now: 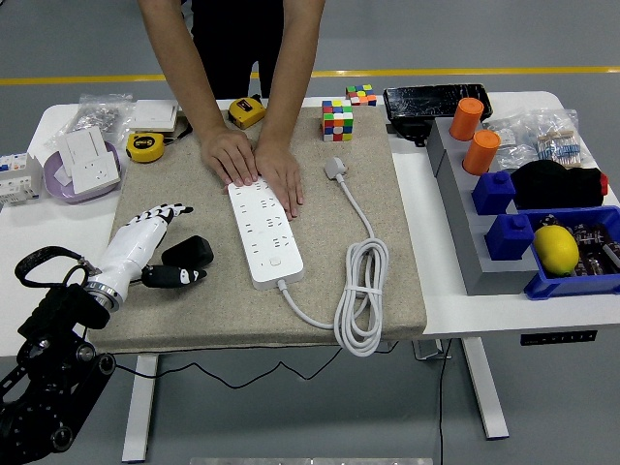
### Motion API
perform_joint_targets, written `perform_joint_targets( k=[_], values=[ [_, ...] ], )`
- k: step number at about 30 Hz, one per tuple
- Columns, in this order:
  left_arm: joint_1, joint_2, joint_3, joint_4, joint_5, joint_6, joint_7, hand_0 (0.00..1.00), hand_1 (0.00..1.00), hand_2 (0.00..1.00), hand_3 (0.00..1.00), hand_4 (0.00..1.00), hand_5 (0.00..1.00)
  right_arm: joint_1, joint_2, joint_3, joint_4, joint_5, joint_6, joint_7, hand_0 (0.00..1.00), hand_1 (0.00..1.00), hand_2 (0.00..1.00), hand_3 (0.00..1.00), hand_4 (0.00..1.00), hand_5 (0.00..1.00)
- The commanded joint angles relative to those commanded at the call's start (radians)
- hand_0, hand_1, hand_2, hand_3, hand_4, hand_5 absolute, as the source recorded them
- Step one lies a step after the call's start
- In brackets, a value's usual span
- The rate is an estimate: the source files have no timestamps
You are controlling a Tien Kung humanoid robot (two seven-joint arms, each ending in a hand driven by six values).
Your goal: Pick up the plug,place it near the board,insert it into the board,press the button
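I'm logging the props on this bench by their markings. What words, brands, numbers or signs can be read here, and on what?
No text can be read at this size.
Yellow tape measure: dark round label, too blurred to read.
Second tape measure: dark label, too blurred.
White power strip: no readable marking.
White wall socket: no print shows.
Clear bags at the far right: contents too small to tell.

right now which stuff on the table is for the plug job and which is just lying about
For the job:
- power strip, held down by a person's hands
- black plug
- left robot hand, open

Lying about:
- rubik's cubes
- tape measures
- lemon
- orange cylinders
- coiled white cable
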Motion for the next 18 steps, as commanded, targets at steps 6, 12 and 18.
perform_joint_targets(
  k=[6, 12, 18],
  values=[
    [-0.004, -0.003, -0.007, 0.012, 0.008, 0.011, 0.003, 0.925, 0.968, 0.936, 0.897, 0.998, 0.284, 0.002, 0.001, -0.001, 0.000, 0.003, 0.000, 0.000, 0.915, 0.870, 0.809, 0.792, 0.998, 0.998],
    [-0.005, -0.001, -0.010, 0.019, 0.008, 0.013, 0.006, 0.838, 0.799, 0.778, 0.828, 0.998, 0.303, 0.003, 0.002, -0.001, 0.000, 0.004, 0.000, 0.001, 0.915, 0.869, 0.808, 0.792, 0.998, 0.998],
    [-0.004, -0.003, -0.009, 0.034, 0.008, 0.004, 0.010, 0.695, 0.634, 0.609, 0.667, 0.998, 0.315, 0.004, 0.002, 0.001, 0.000, 0.005, 0.000, 0.002, 0.915, 0.869, 0.808, 0.792, 0.998, 0.998]
  ],
)
